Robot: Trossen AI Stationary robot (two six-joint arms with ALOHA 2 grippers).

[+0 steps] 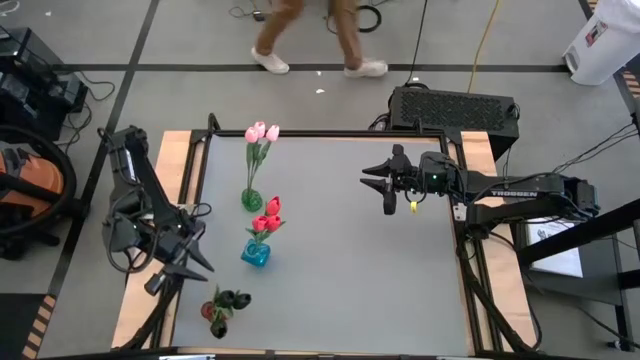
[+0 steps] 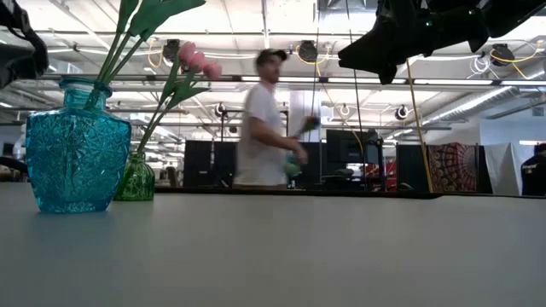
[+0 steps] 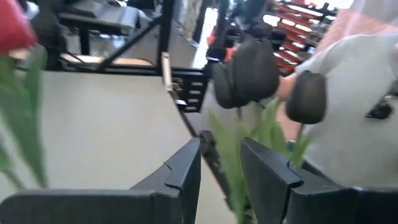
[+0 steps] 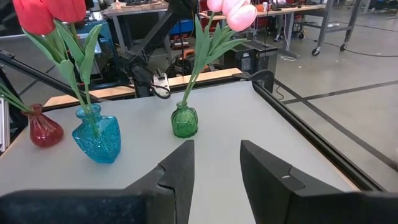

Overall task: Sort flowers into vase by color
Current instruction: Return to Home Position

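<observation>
the black flowers [image 1: 232, 299] stood in the red vase [image 1: 217, 323] at the table's [image 1: 350, 260] near left corner, with the red flowers [image 1: 268, 215] in the blue vase [image 1: 256, 254] and the pink flowers [image 1: 263, 132] in the green vase [image 1: 251, 199] farther along the left edge. the left gripper [image 3: 221, 149] by that edge and the right gripper [image 4: 216, 149] over the far right part each had fingers parted, holding nothing.

- Grey table [image 1: 350, 250] with a black frame and wooden side strips.
- Person [image 1: 310, 40] in white shoes and tan trousers, on the floor beyond the table's far edge.
- Black perforated box [image 1: 455, 105] just beyond the far right corner.
- Orange vacuum [image 1: 25, 185] on the floor at left.
- White bin [image 1: 600, 40] at far right.
- Yellow cable [image 1: 488, 35] on the floor.
</observation>
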